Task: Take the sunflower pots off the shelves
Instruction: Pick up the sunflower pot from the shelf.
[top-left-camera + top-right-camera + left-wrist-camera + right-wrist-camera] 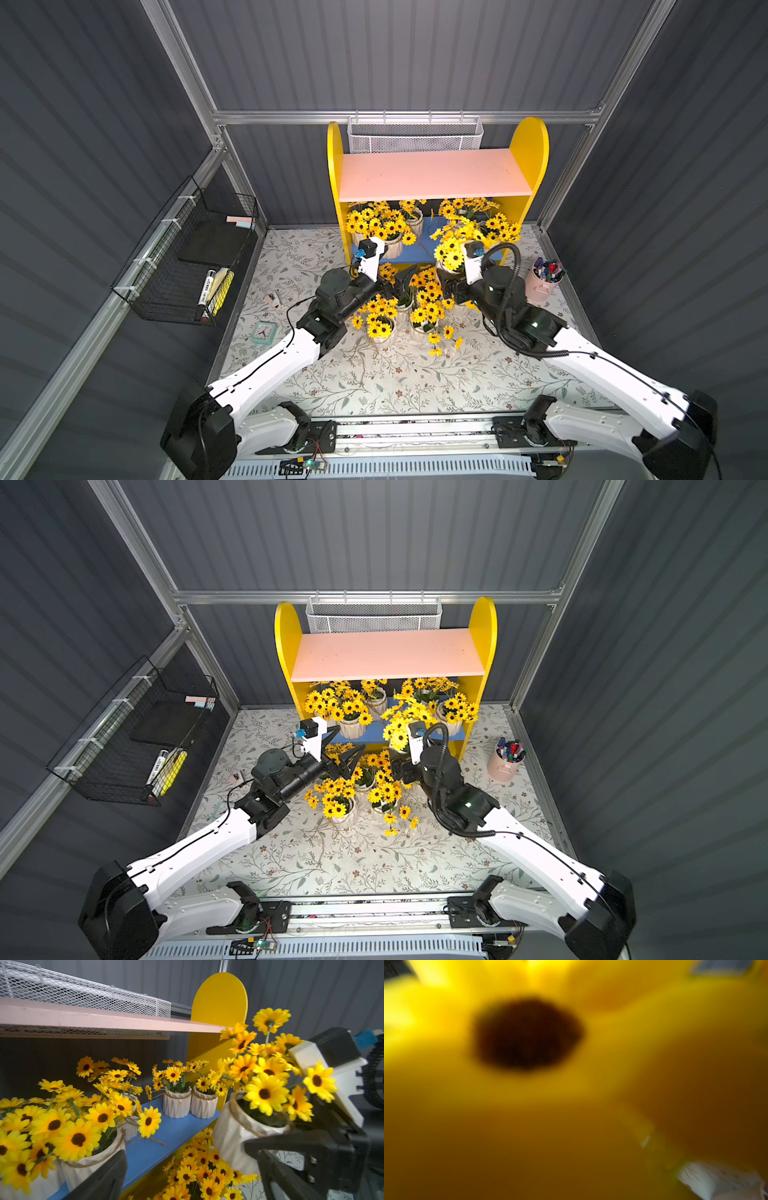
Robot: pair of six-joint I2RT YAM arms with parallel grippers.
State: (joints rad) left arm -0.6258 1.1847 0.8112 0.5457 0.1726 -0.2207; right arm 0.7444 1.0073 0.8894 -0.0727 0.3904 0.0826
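Note:
The shelves (432,174) (386,654) stand at the back of the table, and their pink upper board is bare. Several sunflower pots (390,243) (451,725) (176,1103) sit on the blue lower board (166,1136). More pots (382,338) (345,812) stand on the table in front. My left gripper (400,282) (347,760) (193,1159) is open over the table pots with nothing between its fingers. My right gripper (446,286) (399,766) holds a tilted pot (234,1132) just off the shelf's right end. One black finger (291,1139) crosses the pot's side. A blurred flower fills the right wrist view.
A white mesh basket (415,135) hangs behind the shelves. A black wire basket (187,257) is fixed to the left wall. A pink cup of pens (542,282) stands at the right, and a small teal clock (264,332) lies at the left.

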